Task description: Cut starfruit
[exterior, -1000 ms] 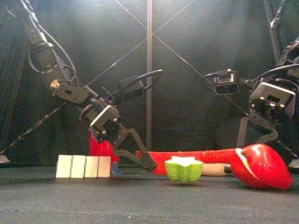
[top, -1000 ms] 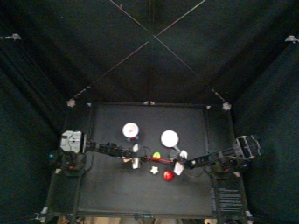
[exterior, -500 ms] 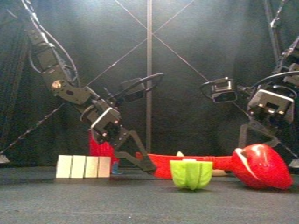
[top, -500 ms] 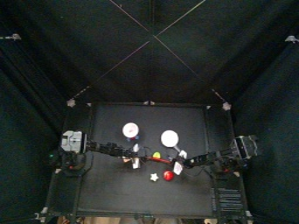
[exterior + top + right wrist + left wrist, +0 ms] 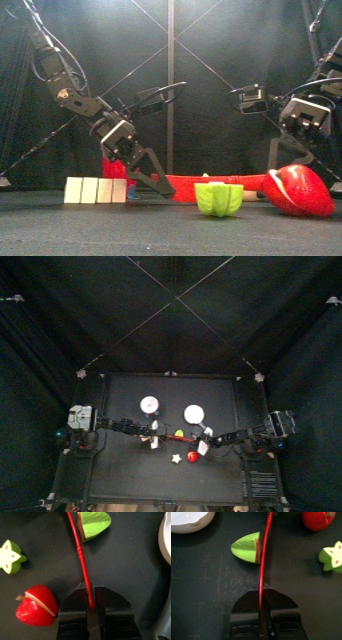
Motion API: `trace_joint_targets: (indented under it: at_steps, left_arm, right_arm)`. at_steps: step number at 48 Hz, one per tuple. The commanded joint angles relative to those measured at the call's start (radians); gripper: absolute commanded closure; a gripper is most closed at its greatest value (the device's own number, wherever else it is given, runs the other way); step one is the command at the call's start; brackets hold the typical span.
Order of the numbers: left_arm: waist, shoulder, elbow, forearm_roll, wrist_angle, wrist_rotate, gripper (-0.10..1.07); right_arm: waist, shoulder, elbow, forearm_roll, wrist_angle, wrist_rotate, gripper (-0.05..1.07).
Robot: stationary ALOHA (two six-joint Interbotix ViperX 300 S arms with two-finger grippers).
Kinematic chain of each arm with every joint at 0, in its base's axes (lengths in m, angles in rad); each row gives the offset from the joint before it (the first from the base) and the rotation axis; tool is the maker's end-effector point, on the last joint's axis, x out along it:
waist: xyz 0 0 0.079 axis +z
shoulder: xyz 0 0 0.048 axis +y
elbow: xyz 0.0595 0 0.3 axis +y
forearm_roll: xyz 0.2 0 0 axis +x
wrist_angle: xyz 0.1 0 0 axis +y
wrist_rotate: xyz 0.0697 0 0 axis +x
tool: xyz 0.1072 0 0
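Note:
The starfruit (image 5: pixel 175 458) is a small yellow-green toy with a pale star face. It lies near the table's front, also in the front view (image 5: pixel 219 198), the left wrist view (image 5: pixel 333 556) and the right wrist view (image 5: pixel 11 556). My left gripper (image 5: pixel 262 594) is shut on a thin red blade (image 5: pixel 265 552) that runs beside a green fruit half (image 5: pixel 248 547), apart from the starfruit. My right gripper (image 5: pixel 89 592) is shut on the other end of the same red blade (image 5: pixel 79 547), with the starfruit off to one side. The grippers (image 5: pixel 152 436) (image 5: pixel 207 441) sit mid-table.
A red apple-like toy (image 5: pixel 194 456) (image 5: pixel 37 605) lies just right of the starfruit. Two white round discs (image 5: pixel 150 404) (image 5: pixel 194 413) sit further back. A row of cream blocks (image 5: pixel 96 190) stands at the front left. Black curtains surround the table.
The starfruit has shifted towards the table's front edge and stands larger in the front view. Both grippers stay shut on the red blade, nearly in place.

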Motion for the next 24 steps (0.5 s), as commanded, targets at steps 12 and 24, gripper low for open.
trace_joint_targets:
  at_steps: [12,24]
  left_arm:
    - [-0.041,-0.114,-0.003,0.000,0.005,-0.003,0.64]
    - [-0.041,-0.106,-0.011,0.000,0.003,-0.003,0.64]
  right_arm:
    - [0.023,-0.132,-0.008,-0.002,0.041,0.011,0.67]
    - [0.054,-0.130,-0.009,-0.002,0.055,0.011,0.67]
